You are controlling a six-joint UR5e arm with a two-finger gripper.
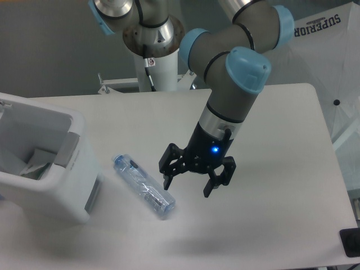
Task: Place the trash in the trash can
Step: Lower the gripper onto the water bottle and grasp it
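We are holding our gripper (187,186) spread wide just right of the bottle (144,187) lying beside the trash can (42,163).

White table (270,118), rounded corners. Bottle (144,186) lying flat on it, front left. Bin (53,185) standing at left edge, just beside bottle.
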